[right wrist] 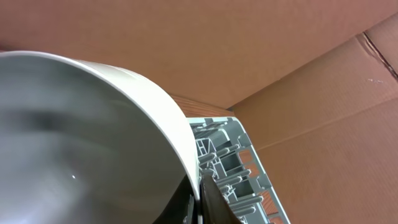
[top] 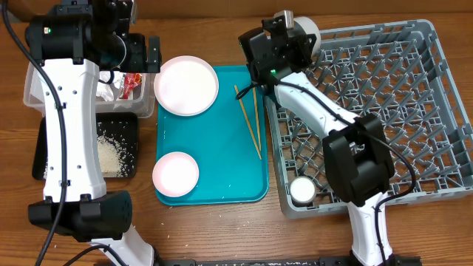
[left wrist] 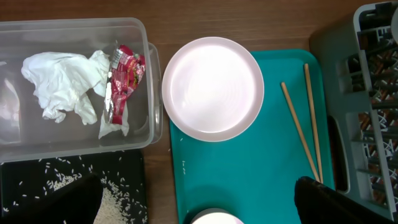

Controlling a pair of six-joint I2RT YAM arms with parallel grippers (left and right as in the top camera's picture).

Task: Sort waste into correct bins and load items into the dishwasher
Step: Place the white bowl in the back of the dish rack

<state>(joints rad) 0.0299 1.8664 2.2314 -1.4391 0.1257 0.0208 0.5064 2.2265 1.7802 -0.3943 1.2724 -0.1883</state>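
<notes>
Gripping the white bowl [right wrist: 81, 143], the right tool [right wrist: 200, 198] is held above the dish rack [top: 399, 103] for loading; the left tool [left wrist: 198, 202] is spread empty.

A white bowl [right wrist: 93, 137] fills the view, rim in the jaws (grey rack [right wrist: 230, 162] beyond).

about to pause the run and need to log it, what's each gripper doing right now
left gripper: open, holding nothing.
right gripper: closed on the rim of the white bowl.
</notes>
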